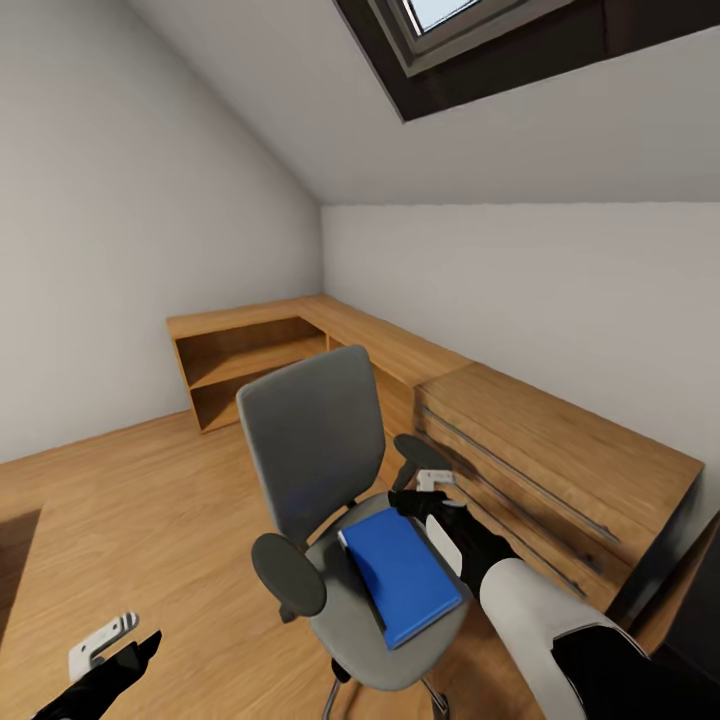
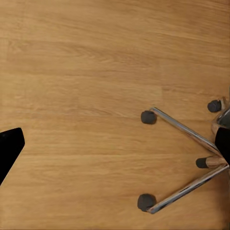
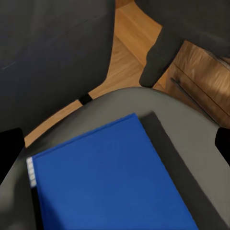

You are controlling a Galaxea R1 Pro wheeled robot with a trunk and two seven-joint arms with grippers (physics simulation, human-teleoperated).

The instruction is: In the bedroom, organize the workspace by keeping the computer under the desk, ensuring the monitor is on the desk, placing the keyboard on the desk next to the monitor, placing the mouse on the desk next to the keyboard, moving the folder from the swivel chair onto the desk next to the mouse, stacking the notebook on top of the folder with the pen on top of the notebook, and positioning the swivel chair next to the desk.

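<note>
Sloped grey walls and a light wood floor (image 1: 130, 510) frame the swivel chair (image 1: 310, 440), where the blue folder waits.

My target, the folder (image 1: 402, 573), lies flat on the grey seat, toward its right side, with only its dark shadow on the seat beside it. I judge it light, stiff and rather slick, so I would take it by an open edge where a finger can slide beneath, not from above. My right gripper (image 1: 425, 492) hovers just beyond the folder's far corner, beside the black armrest (image 1: 420, 455), jaws spread and holding nothing. My left gripper (image 1: 115, 650) hangs low over bare floor; I cannot tell its state. A wooden dresser (image 1: 560, 470) stands just beyond the chair.
</note>
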